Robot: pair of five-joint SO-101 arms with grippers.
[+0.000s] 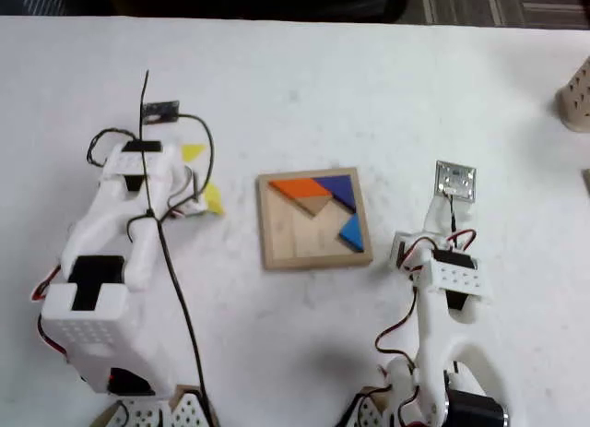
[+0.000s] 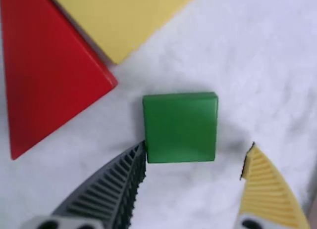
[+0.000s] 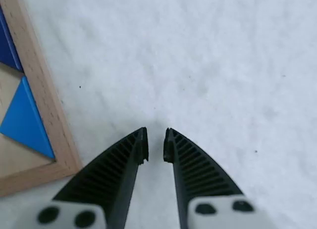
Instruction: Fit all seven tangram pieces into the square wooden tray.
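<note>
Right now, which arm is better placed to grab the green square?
Left. The left claw is open and flanks the near edge of the green square. The right claw sits over bare table beside the tray.

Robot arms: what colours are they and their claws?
The left arm and right arm are white with black blocks and red and black cables. The left gripper has one grey ribbed finger and one yellow one. The right gripper has two black ribbed fingers.

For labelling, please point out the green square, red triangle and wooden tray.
green square (image 2: 180,127), left wrist view, top face centre.
red triangle (image 2: 47,70), left wrist view, top face centre.
wooden tray (image 1: 318,260), high view, near rim.
</note>
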